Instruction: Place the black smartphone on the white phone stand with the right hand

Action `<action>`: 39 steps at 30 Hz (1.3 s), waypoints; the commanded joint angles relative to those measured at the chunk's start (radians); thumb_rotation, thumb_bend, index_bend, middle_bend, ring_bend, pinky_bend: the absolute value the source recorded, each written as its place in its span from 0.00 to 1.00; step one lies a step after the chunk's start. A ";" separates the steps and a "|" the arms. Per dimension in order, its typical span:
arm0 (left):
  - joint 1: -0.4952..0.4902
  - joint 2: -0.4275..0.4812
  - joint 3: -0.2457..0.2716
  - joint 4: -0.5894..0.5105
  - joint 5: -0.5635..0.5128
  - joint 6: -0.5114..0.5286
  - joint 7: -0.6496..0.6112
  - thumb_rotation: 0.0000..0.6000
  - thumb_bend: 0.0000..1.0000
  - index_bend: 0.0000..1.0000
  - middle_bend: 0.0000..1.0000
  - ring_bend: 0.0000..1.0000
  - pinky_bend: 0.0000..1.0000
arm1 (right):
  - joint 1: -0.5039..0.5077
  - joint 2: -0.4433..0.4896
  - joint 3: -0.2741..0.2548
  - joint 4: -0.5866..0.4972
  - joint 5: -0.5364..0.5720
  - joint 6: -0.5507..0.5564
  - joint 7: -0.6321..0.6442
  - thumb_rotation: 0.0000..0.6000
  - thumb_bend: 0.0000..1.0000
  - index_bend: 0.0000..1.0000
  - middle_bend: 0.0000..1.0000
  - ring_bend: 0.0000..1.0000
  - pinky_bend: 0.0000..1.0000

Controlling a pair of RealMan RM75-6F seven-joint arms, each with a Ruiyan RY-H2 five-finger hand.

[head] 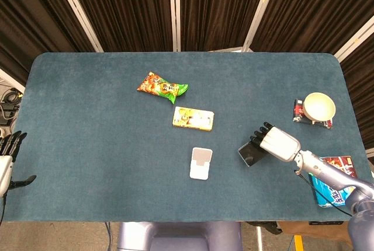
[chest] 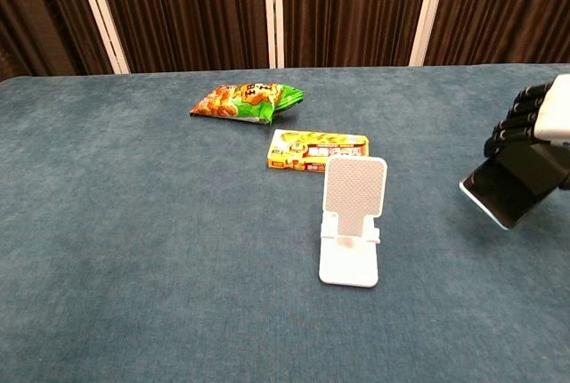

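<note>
Right hand (chest: pixel 539 129) grasps the black phone (chest: pixel 509 185) by its upper end, lifted right of the white stand (chest: pixel 353 219); likely stiff, smooth, slippery.

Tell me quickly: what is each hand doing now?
Left hand: open, holding nothing.
Right hand: holding the black phone, lifted off the table.
</note>
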 commanded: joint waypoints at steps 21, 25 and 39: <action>0.007 0.031 0.002 -0.004 0.021 0.011 -0.073 1.00 0.00 0.00 0.00 0.00 0.00 | 0.141 0.351 0.152 -0.859 -0.144 -0.034 -1.078 1.00 0.57 0.65 0.58 0.48 0.40; 0.003 0.032 0.000 0.002 0.011 -0.002 -0.078 1.00 0.00 0.00 0.00 0.00 0.00 | 0.181 0.345 0.191 -0.966 -0.152 -0.162 -1.208 1.00 0.57 0.65 0.58 0.48 0.39; -0.003 0.036 -0.002 0.008 -0.007 -0.024 -0.089 1.00 0.00 0.00 0.00 0.00 0.00 | 0.199 0.287 0.274 -1.114 -0.071 -0.437 -1.434 1.00 0.60 0.65 0.63 0.46 0.34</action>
